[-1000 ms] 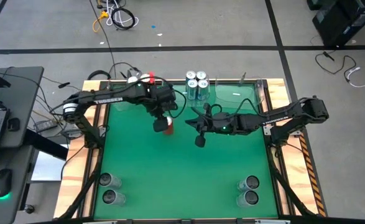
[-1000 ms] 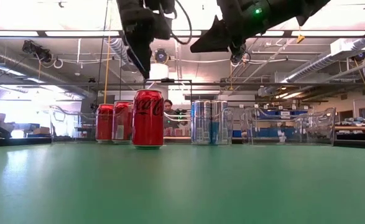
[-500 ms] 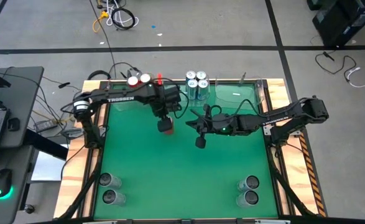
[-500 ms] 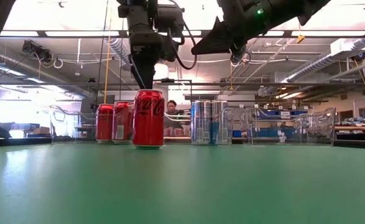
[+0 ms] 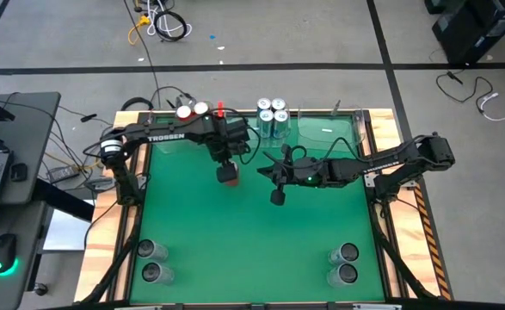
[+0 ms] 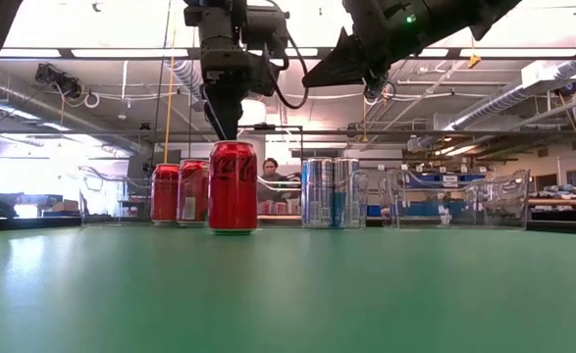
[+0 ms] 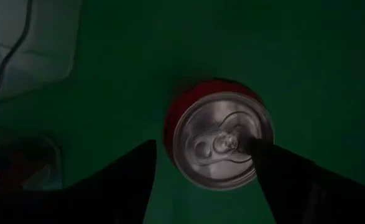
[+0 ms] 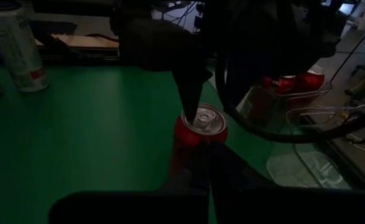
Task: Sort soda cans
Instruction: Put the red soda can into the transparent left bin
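A red soda can (image 6: 234, 186) stands upright on the green table, a little left of centre and toward the far edge. My left gripper (image 6: 226, 123) hangs open just above its silvery top (image 7: 222, 140), fingers pointing down. One finger (image 7: 275, 165) stands over the top's rim and the other (image 7: 129, 174) beside the can. I cannot tell whether they touch it. My right gripper (image 5: 272, 181) hovers shut to the right of the can, well above the table. Two more red cans (image 6: 180, 193) and blue-and-white cans (image 6: 330, 193) stand at the far edge.
Clear plastic bins (image 6: 454, 201) line the far edge. Two clear plastic cups (image 5: 153, 261) stand at the near left corner and two more cups (image 5: 345, 263) at the near right. The green mat between them is free. A person shows in the room behind the table.
My left gripper has come down a little over the red can and points almost straight down above its top. The can has stayed in place. In the last half second the left gripper has kept moving slowly.
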`<state>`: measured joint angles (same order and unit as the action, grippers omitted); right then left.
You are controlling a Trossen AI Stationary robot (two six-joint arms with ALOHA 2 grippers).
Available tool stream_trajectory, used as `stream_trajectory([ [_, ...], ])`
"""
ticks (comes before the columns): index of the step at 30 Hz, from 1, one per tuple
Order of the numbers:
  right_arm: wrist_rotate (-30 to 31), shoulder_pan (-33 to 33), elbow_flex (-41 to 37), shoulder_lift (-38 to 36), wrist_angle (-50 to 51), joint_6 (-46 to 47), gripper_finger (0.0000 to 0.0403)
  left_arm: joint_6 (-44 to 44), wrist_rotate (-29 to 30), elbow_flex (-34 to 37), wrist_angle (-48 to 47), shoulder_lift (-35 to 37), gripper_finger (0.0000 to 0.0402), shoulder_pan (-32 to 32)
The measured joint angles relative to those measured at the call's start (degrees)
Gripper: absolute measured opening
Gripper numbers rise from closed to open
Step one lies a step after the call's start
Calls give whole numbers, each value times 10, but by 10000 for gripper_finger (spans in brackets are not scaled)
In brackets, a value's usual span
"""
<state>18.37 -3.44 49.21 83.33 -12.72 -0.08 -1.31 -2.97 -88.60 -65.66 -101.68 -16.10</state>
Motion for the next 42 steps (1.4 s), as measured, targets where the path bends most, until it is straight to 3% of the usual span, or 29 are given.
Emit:
stream_trajectory([
  [16,0,0,0,0,0,0,0,7,-17,-45,-47,1,267,0],
  [42,-1,0,-23,0,-16,10,0,38,-48,-1,-5,-1,267,0],
])
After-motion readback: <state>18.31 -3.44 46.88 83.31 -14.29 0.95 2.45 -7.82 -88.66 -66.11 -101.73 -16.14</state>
